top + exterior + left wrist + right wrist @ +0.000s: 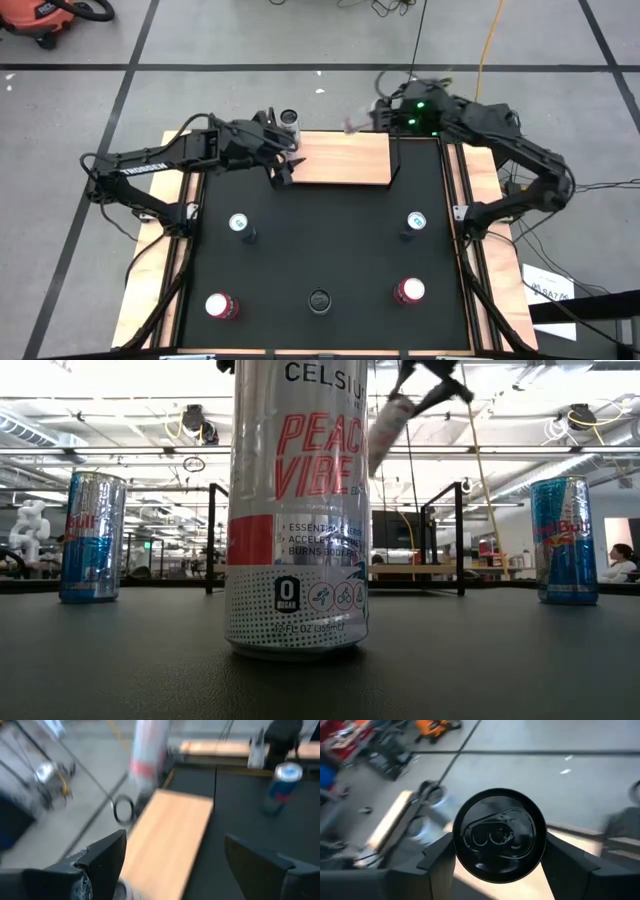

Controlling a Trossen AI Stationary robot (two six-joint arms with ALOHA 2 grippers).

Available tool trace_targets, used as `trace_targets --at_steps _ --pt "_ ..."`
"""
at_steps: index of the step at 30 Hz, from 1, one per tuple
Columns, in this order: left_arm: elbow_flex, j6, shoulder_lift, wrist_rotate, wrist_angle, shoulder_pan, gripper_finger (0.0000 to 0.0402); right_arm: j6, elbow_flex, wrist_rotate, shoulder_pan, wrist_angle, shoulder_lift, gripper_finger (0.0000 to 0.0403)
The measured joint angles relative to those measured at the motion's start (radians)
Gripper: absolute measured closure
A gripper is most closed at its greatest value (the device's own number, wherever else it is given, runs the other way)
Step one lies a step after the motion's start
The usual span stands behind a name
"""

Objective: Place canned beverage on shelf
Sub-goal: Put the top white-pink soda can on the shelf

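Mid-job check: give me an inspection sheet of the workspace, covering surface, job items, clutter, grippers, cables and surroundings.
Surface: black tabletop with wooden edge strips; nothing spilled.
Job's things: light-wood shelf board with black end rails at the back edge, cans at its left end. Black-topped can held in the air near its back right end. White-and-red can at the back left corner; on the board or not, cannot tell.
Clutter: upright blue cans, left and right; red cans, left and right; tall silver Celsius can.
Grippers: left gripper open at the shelf's left end; right gripper shut on the black-topped can.
Cables: yellow floor cable.
Surroundings: orange shop vacuum; seated person.
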Motion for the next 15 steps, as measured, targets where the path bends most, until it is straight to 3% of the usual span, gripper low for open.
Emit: trace_targets --at_steps 4,9,15 --pt "0.003 0.114 0.023 0.003 0.115 0.019 0.0071 0.056 0.000 0.005 0.055 0.060 0.064 0.0166" --pt "0.002 0.129 0.084 0.086 0.147 0.044 0.0041 0.094 0.000 0.004 0.104 0.163 0.103 0.0165" --pt "0.002 0.153 0.146 0.052 0.186 0.053 0.0004 0.117 0.000 0.002 0.149 0.220 0.125 0.0165"
